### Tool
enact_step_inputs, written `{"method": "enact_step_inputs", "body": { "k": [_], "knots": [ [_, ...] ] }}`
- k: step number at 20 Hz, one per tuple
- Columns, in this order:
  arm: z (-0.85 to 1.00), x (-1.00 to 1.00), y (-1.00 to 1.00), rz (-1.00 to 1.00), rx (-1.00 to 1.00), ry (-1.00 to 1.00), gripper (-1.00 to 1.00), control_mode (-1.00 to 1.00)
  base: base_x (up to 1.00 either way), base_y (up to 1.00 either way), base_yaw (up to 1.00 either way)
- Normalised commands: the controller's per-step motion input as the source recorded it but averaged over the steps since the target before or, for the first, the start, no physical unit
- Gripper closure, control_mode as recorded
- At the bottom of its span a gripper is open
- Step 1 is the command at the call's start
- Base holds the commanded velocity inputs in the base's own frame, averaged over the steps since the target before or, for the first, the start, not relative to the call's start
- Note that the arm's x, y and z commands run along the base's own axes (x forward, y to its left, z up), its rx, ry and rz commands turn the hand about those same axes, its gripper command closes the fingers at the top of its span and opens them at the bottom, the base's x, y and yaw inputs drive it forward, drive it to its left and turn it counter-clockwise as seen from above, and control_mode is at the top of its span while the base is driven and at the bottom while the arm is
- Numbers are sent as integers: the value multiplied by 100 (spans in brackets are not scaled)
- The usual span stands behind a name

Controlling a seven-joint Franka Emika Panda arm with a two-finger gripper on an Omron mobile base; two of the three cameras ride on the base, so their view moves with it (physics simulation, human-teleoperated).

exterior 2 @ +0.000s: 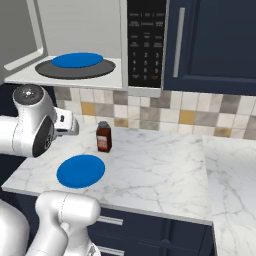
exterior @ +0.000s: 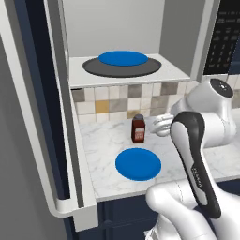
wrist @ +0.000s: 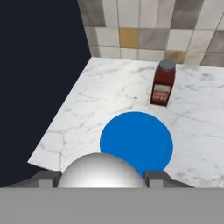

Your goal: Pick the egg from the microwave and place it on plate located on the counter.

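In the hand view the white egg (wrist: 101,171) sits between my two dark fingertips, so my gripper (wrist: 101,178) is shut on it. It hangs above the near-left rim of the plain blue plate (wrist: 136,141) on the marble counter (wrist: 109,96). From the base views the plate (exterior: 138,163) (exterior 2: 80,170) lies near the counter's front edge, with my white hand (exterior: 160,125) (exterior 2: 66,125) above it. The microwave (exterior: 180,42) (exterior 2: 145,45) stands open above, its dark turntable (exterior: 93,68) carrying a second blue disc (exterior: 123,58).
A small brown bottle (exterior: 138,128) (exterior 2: 104,136) (wrist: 163,83) stands upright just behind the plate. The microwave door (exterior: 47,117) hangs open at the left, reaching down past the counter's edge. A tiled wall (exterior 2: 190,112) backs the counter, which stretches away to the right (exterior 2: 165,165).
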Motion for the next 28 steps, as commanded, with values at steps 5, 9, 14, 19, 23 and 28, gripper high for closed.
{"method": "enact_step_inputs", "body": {
  "k": [5,9,14,19,23,28],
  "knots": [
    [-82,25,0,0,0,21,100,-100,0,0,0],
    [-66,28,0,0,0,16,100,-100,0,0,0],
    [-52,29,0,0,0,13,100,-100,0,0,0],
    [-34,27,8,0,0,15,100,-100,0,0,0],
    [-61,40,3,0,0,1,100,-100,0,0,0],
    [-66,52,3,0,-1,0,100,-100,0,0,0]
  ]
}}
